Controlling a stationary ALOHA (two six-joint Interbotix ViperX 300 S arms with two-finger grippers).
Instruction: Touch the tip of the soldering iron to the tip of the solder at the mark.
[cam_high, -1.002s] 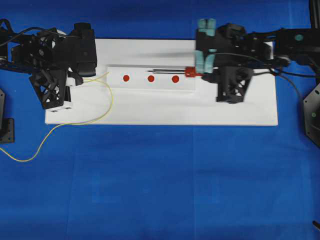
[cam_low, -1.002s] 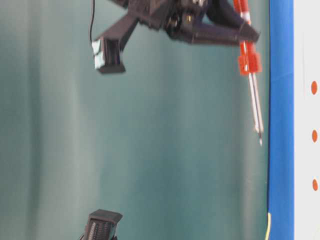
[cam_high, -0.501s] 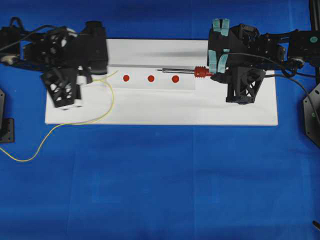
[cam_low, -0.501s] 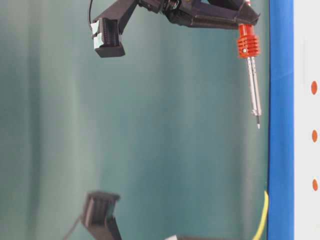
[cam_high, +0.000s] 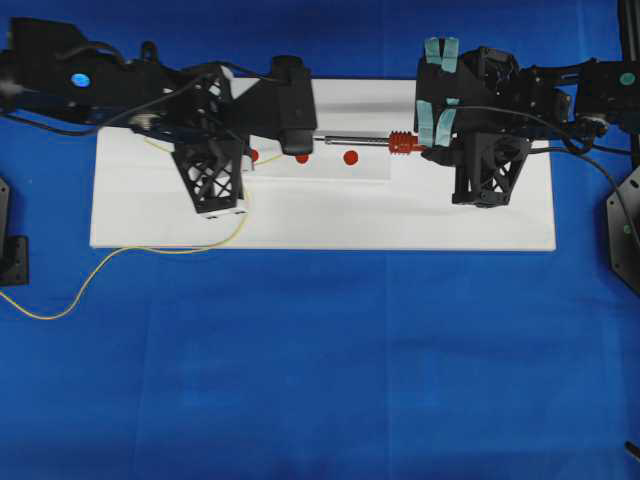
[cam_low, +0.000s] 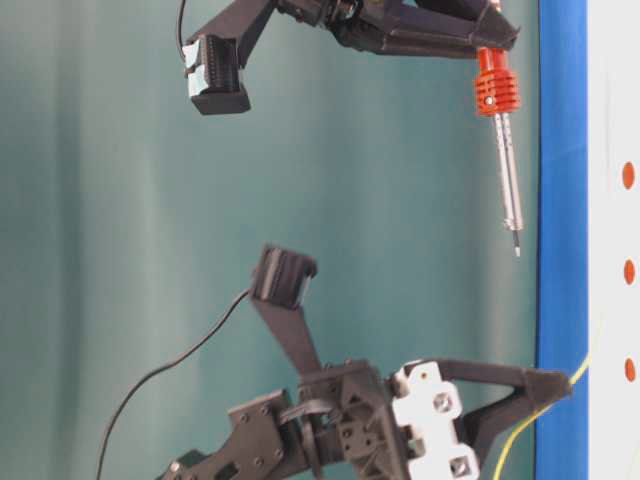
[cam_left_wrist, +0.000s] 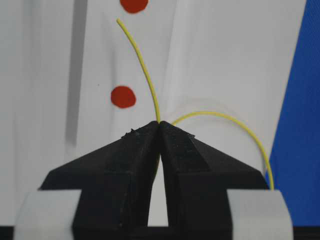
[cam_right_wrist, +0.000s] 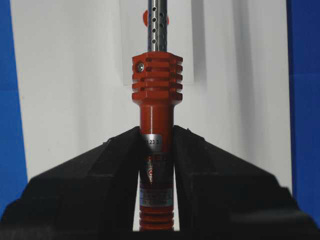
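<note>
The soldering iron (cam_right_wrist: 156, 80) has a red-orange body and a perforated metal shaft. My right gripper (cam_right_wrist: 156, 132) is shut on its body and holds it level above the white board (cam_high: 320, 220). In the overhead view the iron's shaft (cam_high: 355, 141) points left, and its tip is hidden under the left arm. The solder (cam_left_wrist: 145, 65), a thin yellow wire, is pinched in my shut left gripper (cam_left_wrist: 160, 122). Its free end lies between two red marks, the nearer mark (cam_left_wrist: 123, 97) to its right. From table level, the iron (cam_low: 510, 180) hangs apart from the left gripper (cam_low: 560, 385).
Red marks sit in a row on a raised white strip; the right one (cam_high: 350, 157) shows fully and the others are partly covered by the left arm. The slack solder (cam_high: 60, 300) trails off the board onto the blue table at the left. A black cord (cam_high: 590, 170) runs off to the right.
My left arm has swung right across the board, carrying the solder end over the marks. The right arm moved slightly right with the iron, then held still.
</note>
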